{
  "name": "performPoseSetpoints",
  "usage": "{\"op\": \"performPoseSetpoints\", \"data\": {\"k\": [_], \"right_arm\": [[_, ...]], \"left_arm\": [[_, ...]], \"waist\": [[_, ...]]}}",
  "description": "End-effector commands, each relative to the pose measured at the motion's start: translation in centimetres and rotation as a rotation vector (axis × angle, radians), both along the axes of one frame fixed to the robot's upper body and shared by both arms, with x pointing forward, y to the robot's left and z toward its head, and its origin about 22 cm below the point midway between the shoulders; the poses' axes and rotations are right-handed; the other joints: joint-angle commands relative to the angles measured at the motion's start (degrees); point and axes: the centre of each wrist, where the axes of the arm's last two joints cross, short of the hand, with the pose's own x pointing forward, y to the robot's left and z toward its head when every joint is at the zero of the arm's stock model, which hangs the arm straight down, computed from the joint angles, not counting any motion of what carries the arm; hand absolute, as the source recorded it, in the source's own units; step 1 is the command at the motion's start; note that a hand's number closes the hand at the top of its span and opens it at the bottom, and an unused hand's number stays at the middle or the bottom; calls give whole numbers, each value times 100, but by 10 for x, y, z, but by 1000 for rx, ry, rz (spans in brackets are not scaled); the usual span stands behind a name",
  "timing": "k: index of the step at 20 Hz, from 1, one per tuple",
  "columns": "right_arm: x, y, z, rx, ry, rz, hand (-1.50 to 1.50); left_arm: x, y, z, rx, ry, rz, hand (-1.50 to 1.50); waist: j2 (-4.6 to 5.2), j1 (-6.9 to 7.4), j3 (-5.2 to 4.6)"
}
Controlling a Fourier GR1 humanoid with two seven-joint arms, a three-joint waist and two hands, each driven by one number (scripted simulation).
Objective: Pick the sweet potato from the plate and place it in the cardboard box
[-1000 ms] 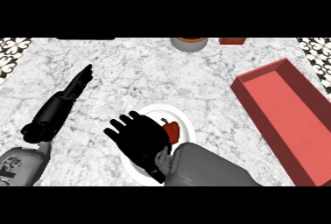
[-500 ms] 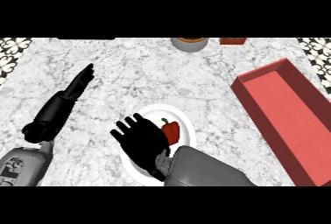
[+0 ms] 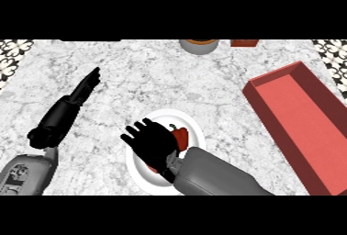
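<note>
In the head view, the right hand (image 3: 152, 142) lay over the left part of the white plate (image 3: 193, 121), its fingers (image 3: 136, 131) spread apart and straight, clamped on nothing. It sat there, most likely, as the approach to a grasp: the palm was over the plate and the task's thing was partly under it. A dark red bell pepper rested on the plate, touching or nearly touching the hand's right edge; whether hand and object actually met could not be told. Part of it was hidden under the palm.

The left hand (image 3: 86, 86) rested on the table (image 3: 156, 73) well to the left, fingers straight and together, clear of the work and taking no part in it.

The box (image 3: 298, 128), red in colour rather than cardboard-brown, stood open-topped at the right, slanting toward the table's lower right edge. Between plate and box lay bare marble, so a carry to the right looked unobstructed; the box's near wall would need to be cleared on the way in. A bowl-like vessel (image 3: 199, 45) and a small reddish item (image 3: 244, 42) sat at the far edge, well apart from that path.
</note>
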Motion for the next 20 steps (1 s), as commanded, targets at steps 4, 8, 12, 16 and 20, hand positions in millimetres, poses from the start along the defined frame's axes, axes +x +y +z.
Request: {"op": "performPoseSetpoints", "data": {"k": [4,8,12,16,20], "right_arm": [[13,4,-20,-64,-19,-47,-150],[23,-1,-27,-57,-42,-69,-150],[11,-5,-41,-52,17,-43,-150],[22,-4,-42,-35,3,73,150],[9,-3,-54,65,-81,114,150]], "left_arm": [[13,-26,0,-5,-2,-15,0],[-2,-7,0,4,-3,-32,0],[11,-21,-6,6,-26,11,0],[8,-10,0,-5,-9,-1,0],[4,-24,-9,-15,-4,-22,0]], "waist": [[17,56,-1],[9,81,0],[9,23,0],[11,40,0],[21,84,1]]}}
